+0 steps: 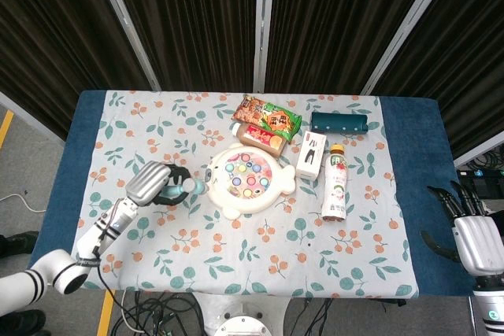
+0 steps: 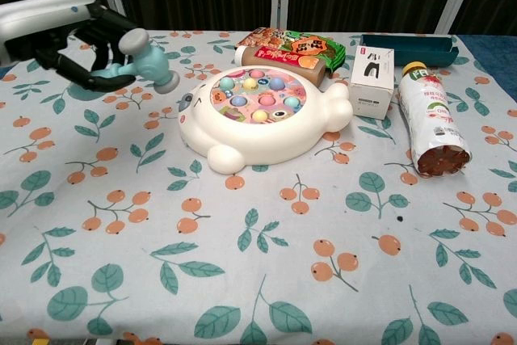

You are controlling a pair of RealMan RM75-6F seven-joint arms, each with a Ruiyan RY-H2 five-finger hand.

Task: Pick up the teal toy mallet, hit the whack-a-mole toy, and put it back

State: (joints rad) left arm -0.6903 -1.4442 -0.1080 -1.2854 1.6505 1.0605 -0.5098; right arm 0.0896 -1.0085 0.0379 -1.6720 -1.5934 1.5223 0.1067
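My left hand point(image 1: 151, 184) point(image 2: 77, 38) grips the teal toy mallet point(image 2: 144, 59) point(image 1: 187, 187) by its handle and holds it in the air. The mallet's grey-capped head hangs just left of the whack-a-mole toy point(image 1: 248, 179) point(image 2: 262, 115), apart from it. That toy is a white animal-shaped board with several pastel pegs, lying mid-table. My right hand point(image 1: 472, 230) is off the table's right edge, fingers spread, holding nothing; the chest view does not show it.
Behind the toy lie a snack bag point(image 2: 287, 41) and a brown bottle with a red label point(image 2: 279, 57). To its right stand a white box point(image 2: 371, 78), a lying drink bottle point(image 2: 432, 119) and a dark teal case point(image 2: 404, 50). A leaf-print cloth point(image 2: 242, 264) covers the table.
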